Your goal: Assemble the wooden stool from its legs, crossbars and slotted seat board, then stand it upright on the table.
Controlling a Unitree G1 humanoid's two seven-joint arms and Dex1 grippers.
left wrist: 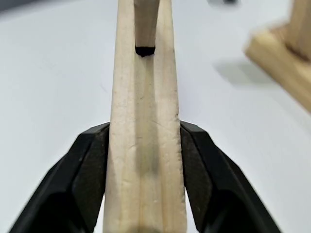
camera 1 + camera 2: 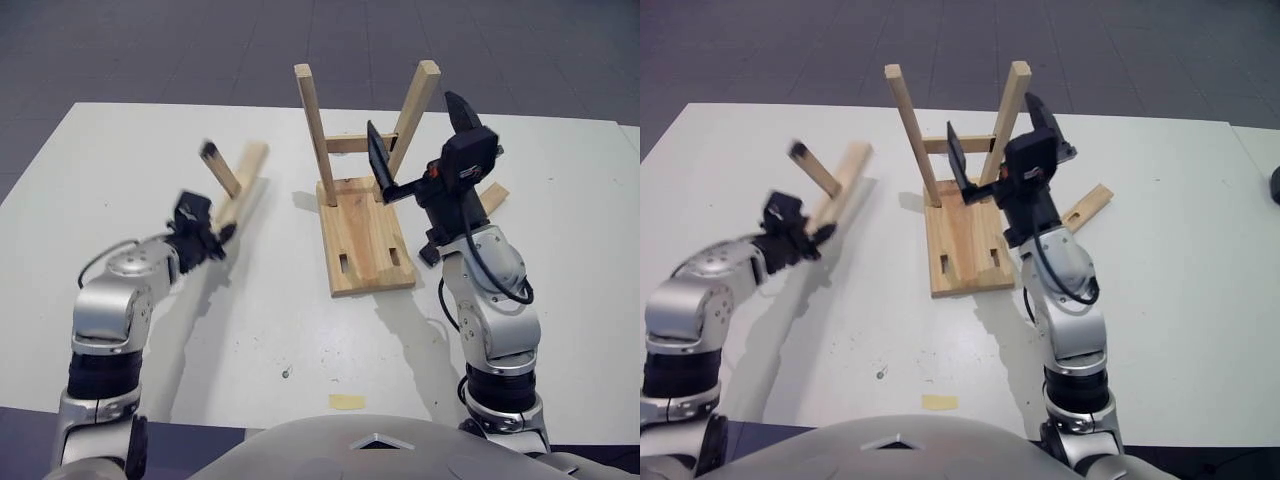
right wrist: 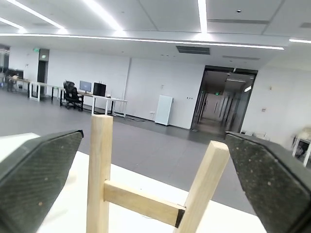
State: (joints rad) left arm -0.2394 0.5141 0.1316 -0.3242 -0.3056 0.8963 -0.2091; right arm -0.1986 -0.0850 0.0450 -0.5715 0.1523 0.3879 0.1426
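Lying flat mid-table, the slotted seat board has two legs standing up from its far end: the left upright leg and the right upright leg, both splayed slightly outward; a crossbar joins them partway up; two empty slots show near the board's near end.

Left gripper: clenched on a loose leg, low over the table, well to the left of the board; in the left wrist view both black fingers press the leg's sides; a short crossbar stub with a dark tip juts up from this leg, tilted.

Right gripper: released, jaws spread wide, raised beside the right upright leg on the board's right; in the right wrist view the pads flank both uprights and touch neither.

A spare wooden piece lies on the table just right of the right arm; a yellow scrap of tape sits near the table's near edge.
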